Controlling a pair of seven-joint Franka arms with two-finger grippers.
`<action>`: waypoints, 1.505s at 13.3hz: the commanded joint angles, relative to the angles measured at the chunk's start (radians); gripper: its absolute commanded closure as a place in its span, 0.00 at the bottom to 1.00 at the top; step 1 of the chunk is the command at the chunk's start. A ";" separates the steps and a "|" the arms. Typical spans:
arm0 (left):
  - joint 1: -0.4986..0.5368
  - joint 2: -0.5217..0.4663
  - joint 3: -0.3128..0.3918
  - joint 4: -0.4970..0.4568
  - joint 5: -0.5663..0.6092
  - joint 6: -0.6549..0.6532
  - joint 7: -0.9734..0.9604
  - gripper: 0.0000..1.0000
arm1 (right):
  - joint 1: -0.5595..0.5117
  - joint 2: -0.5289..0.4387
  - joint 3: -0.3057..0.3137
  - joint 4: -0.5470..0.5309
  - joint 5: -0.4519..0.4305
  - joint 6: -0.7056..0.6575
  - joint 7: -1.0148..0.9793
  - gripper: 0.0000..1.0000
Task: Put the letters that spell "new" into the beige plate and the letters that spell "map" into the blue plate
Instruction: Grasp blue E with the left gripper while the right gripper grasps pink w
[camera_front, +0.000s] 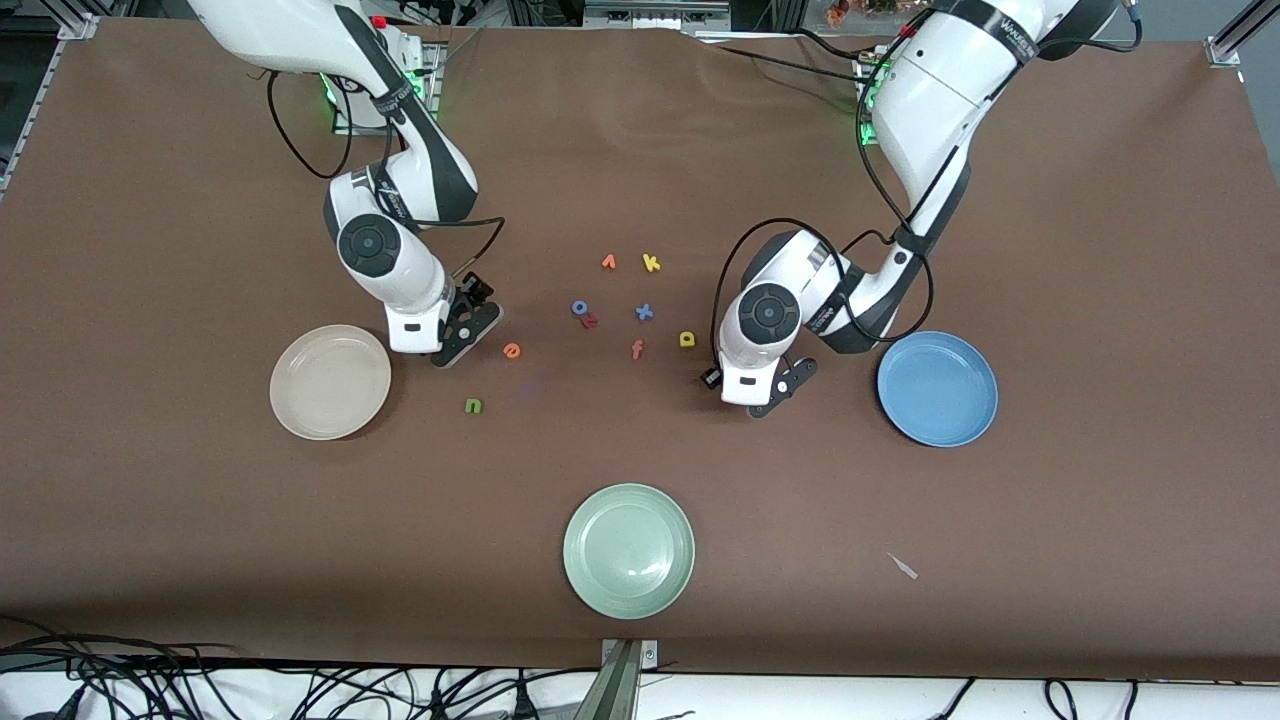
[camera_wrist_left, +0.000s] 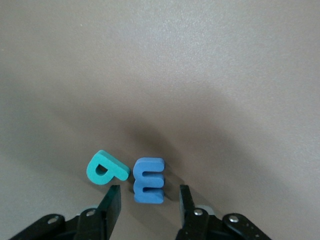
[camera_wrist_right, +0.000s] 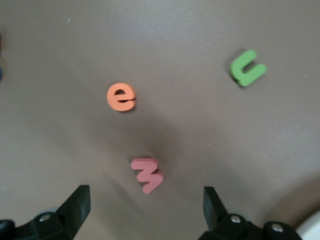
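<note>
My left gripper (camera_wrist_left: 149, 201) stands low over the table beside the blue plate (camera_front: 937, 388), open. The blue m (camera_wrist_left: 149, 180) lies just off its fingertips with a gap on each side, and the teal p (camera_wrist_left: 106, 169) lies right beside the m. In the front view the left gripper (camera_front: 768, 392) hides both. My right gripper (camera_wrist_right: 145, 201) hangs wide open over the salmon-pink w (camera_wrist_right: 147, 175), next to the beige plate (camera_front: 330, 382). The orange e (camera_wrist_right: 121, 97) and green n (camera_wrist_right: 247, 68) lie close by. The yellow a (camera_front: 687, 339) lies in the loose cluster.
A pale green plate (camera_front: 628, 550) sits nearest the front camera. Loose letters lie mid-table: an orange v (camera_front: 609, 262), a yellow k (camera_front: 651, 262), a blue o (camera_front: 580, 307), a blue x (camera_front: 644, 312) and an orange-red f (camera_front: 637, 349). A small scrap (camera_front: 903, 566) lies near the front.
</note>
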 joint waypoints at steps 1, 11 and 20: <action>0.011 -0.012 -0.006 -0.041 0.042 0.042 -0.016 0.48 | -0.002 0.032 -0.002 -0.024 -0.001 0.077 -0.087 0.00; 0.017 -0.040 -0.006 -0.021 0.042 0.033 0.007 1.00 | -0.001 0.053 -0.002 -0.023 -0.001 0.091 -0.207 0.31; 0.129 -0.193 -0.004 0.054 0.042 -0.302 0.514 1.00 | 0.007 0.063 -0.002 -0.023 -0.001 0.091 -0.207 0.78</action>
